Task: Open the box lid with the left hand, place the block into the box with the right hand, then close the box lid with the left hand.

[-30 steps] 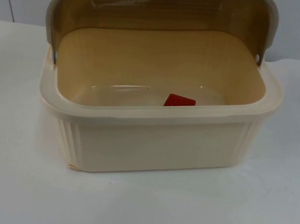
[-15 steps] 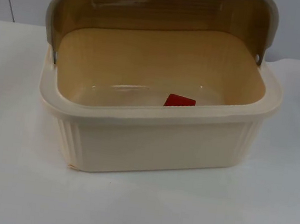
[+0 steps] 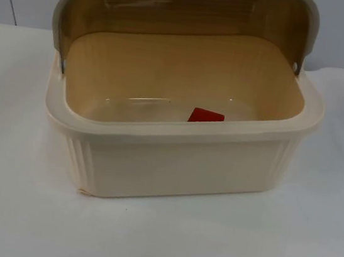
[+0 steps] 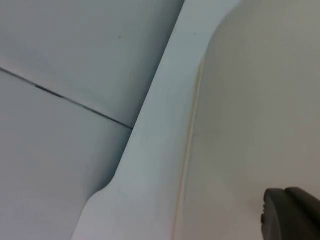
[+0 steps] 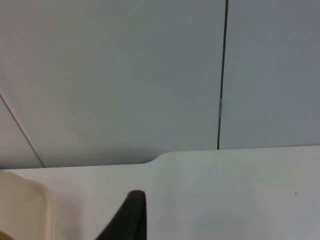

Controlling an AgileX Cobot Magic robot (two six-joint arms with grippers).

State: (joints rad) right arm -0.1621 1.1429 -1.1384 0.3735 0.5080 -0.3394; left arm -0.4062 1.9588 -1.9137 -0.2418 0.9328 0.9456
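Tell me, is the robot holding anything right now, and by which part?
No, it is holding nothing. The red block lies loose inside the box, whose lid stands open. The left wrist view is close against the lid, but no grip can be made out.

- Cream plastic box (image 3: pixel 179 167) — vertical ribbing on front wall, yellowish inside.
- Raised lid (image 3: pixel 175 8), cream rim, shaded inside looking amber-brown.
- Red block (image 3: pixel 206 116).
- White table top (image 3: pixel 9 208); grey partition wall (image 5: pixel 125 75), dark seams.
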